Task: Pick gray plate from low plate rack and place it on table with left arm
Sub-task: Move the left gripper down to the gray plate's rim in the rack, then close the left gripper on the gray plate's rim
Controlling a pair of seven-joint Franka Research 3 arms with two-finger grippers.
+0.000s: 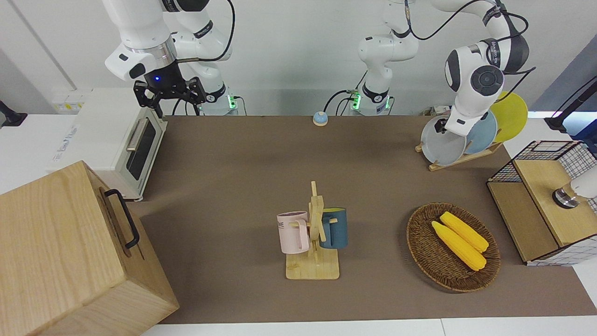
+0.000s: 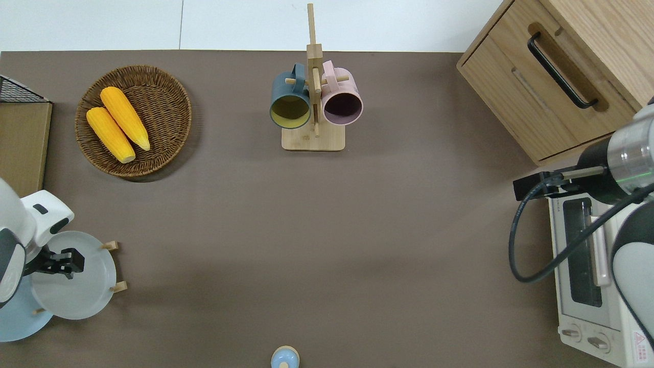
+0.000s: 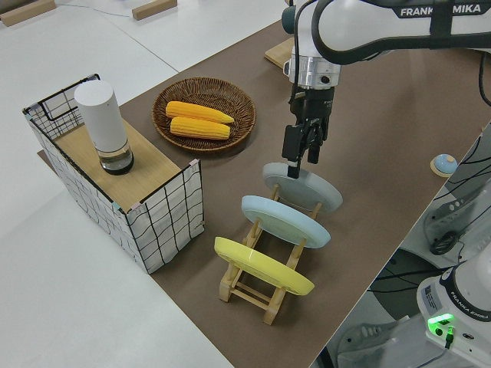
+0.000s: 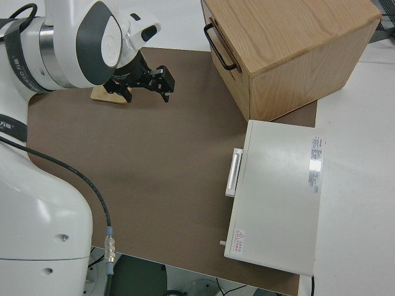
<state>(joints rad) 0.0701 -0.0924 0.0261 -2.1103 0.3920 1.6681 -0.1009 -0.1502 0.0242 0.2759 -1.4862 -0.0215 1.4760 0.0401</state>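
Note:
The gray plate (image 1: 440,148) leans in the low plate rack (image 1: 459,160) at the left arm's end of the table (image 1: 233,163), in the slot farthest from that end. It also shows in the overhead view (image 2: 76,291) and the left side view (image 3: 316,189). My left gripper (image 3: 296,164) points down at the plate's top rim, its fingers open with the rim between or just below them. It also shows in the overhead view (image 2: 65,258) and the front view (image 1: 440,125). The right arm with its open gripper (image 1: 170,93) is parked.
A light blue plate (image 3: 284,222) and a yellow plate (image 3: 261,268) stand in the same rack. A wicker basket (image 1: 422,242) with two corn cobs, a wire crate (image 1: 555,154), a mug stand (image 1: 313,233), a toaster oven (image 1: 116,140), a wooden cabinet (image 1: 60,252) and a small bell (image 1: 320,118) are on the table.

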